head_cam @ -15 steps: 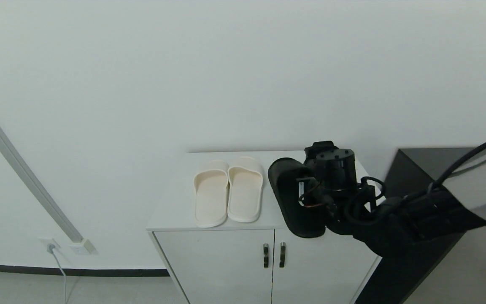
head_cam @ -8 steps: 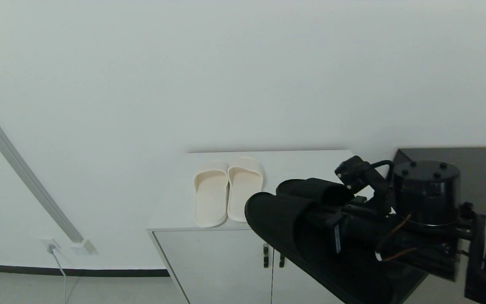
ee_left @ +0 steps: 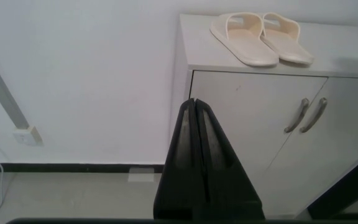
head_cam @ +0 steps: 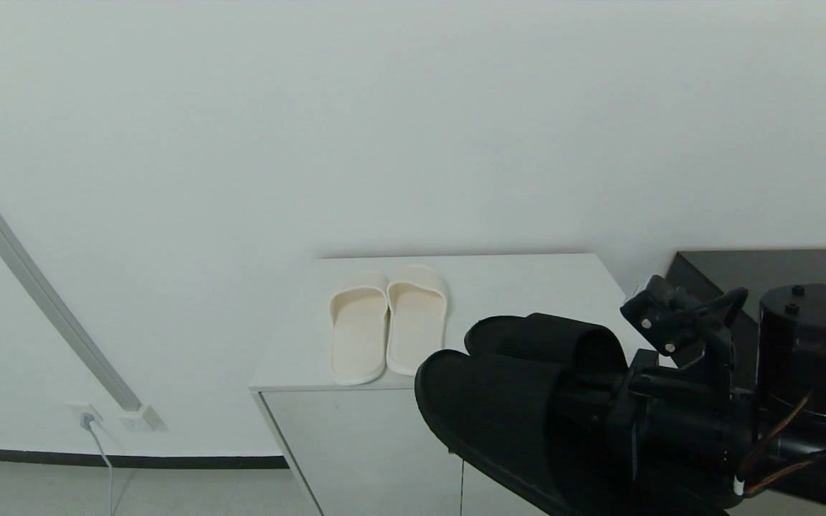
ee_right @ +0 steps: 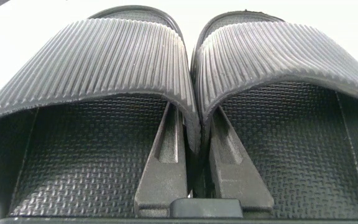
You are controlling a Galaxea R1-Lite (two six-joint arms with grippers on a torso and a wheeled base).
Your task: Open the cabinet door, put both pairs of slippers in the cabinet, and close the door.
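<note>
A pair of black slippers (head_cam: 513, 401) hangs in the air in front of the white cabinet (head_cam: 520, 283), off its right front corner. My right gripper (head_cam: 599, 405) is shut on them. In the right wrist view one finger (ee_right: 163, 165) sits inside each black slipper (ee_right: 123, 62), pinching their inner walls together. A pair of cream slippers (head_cam: 388, 326) lies side by side on the cabinet top, left of centre. Both cabinet doors (ee_left: 247, 118) are shut, with two metal handles (ee_left: 308, 115) at the middle. My left gripper (ee_left: 195, 106) is shut and empty, low and to the left of the cabinet front.
A black table (head_cam: 750, 264) stands against the cabinet's right side. A wall socket (head_cam: 85, 416) with a cable and a slanted conduit (head_cam: 33, 287) are on the wall to the left. The floor (ee_left: 73, 193) in front of the cabinet is bare.
My right arm has lifted the black slippers off the cabinet top and drawn them back towards me and to the right. The cream slippers have not moved.
</note>
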